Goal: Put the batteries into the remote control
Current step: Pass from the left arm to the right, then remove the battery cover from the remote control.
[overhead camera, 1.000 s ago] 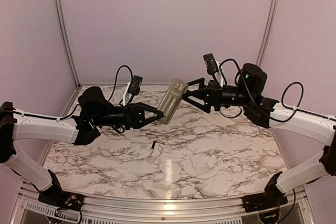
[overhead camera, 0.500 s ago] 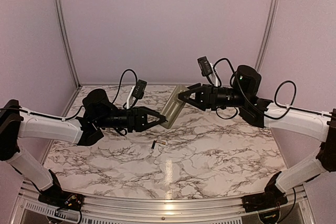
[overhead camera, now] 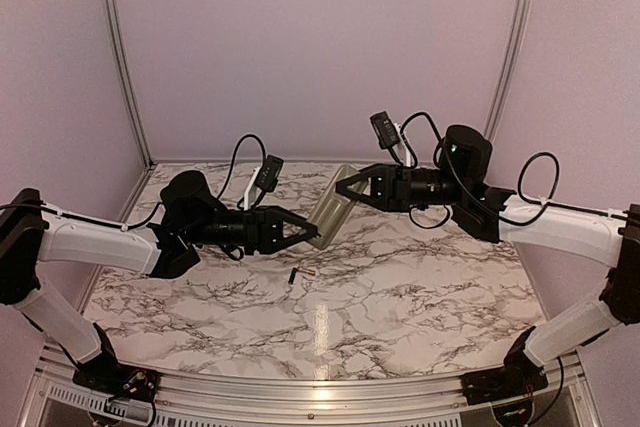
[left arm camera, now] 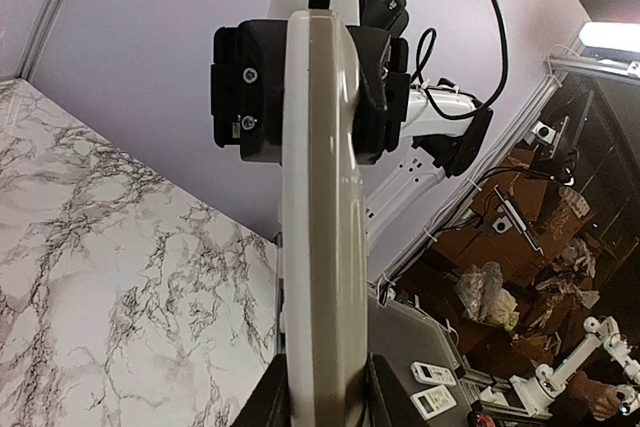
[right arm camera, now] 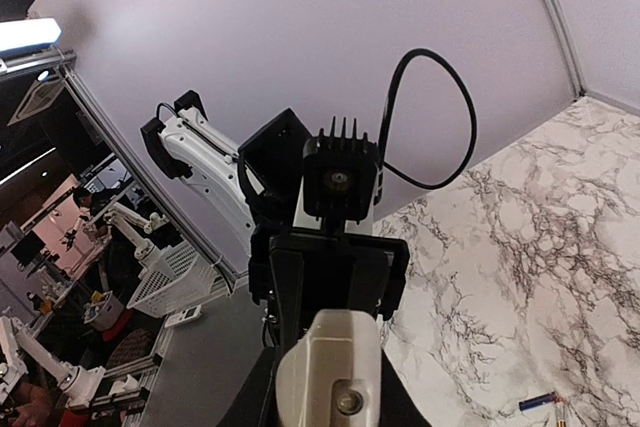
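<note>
The remote control hangs tilted in mid-air above the back of the marble table, grey-tan back showing. My left gripper is shut on its lower end and my right gripper is shut on its upper end. The left wrist view has the remote control edge-on, clamped between the left gripper fingers, with the right gripper gripping its far end. The right wrist view has the remote control's end inside the right gripper. The batteries lie on the table below, also seen as the batteries.
Pink walls and aluminium posts enclose the table on three sides. Outside the cell, spare remotes lie on a grey surface and a white basket stands beyond the frame.
My right gripper has moved left onto the remote's upper end and shut on it. The left gripper kept its hold, and the remote has dropped slightly and tilted further.
</note>
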Robot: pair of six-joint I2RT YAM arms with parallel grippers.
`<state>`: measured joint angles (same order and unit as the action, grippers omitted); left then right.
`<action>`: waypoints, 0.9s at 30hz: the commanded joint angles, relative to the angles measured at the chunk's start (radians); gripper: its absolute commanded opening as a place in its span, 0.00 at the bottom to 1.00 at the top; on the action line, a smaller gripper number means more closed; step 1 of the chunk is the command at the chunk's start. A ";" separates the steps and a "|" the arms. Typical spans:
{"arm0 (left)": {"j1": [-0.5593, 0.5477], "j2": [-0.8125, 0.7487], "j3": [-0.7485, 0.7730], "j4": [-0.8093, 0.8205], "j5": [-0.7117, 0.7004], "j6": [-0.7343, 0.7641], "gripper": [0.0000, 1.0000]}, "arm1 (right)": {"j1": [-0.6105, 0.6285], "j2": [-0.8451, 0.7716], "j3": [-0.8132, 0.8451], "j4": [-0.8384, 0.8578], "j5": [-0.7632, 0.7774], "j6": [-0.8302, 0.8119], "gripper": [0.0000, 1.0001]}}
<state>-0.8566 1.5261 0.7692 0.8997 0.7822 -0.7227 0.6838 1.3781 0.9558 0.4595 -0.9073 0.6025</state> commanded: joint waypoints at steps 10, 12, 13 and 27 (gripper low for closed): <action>0.001 -0.172 0.070 -0.502 -0.324 0.352 0.98 | -0.038 0.026 0.058 -0.151 0.032 -0.011 0.00; 0.001 -0.227 0.050 -0.565 -0.434 0.425 0.99 | -0.045 0.031 0.053 -0.196 0.032 -0.014 0.00; 0.001 -0.250 0.038 -0.590 -0.496 0.460 0.99 | -0.049 0.032 0.050 -0.216 0.032 -0.014 0.00; -0.223 -0.357 -0.088 -0.703 -0.894 1.061 0.90 | -0.061 0.153 0.014 -0.395 -0.046 -0.055 0.00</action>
<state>-1.0206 1.1423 0.6857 0.2493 0.0219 0.1287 0.6315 1.4933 0.9699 0.1337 -0.9165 0.5739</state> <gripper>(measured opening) 0.918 0.212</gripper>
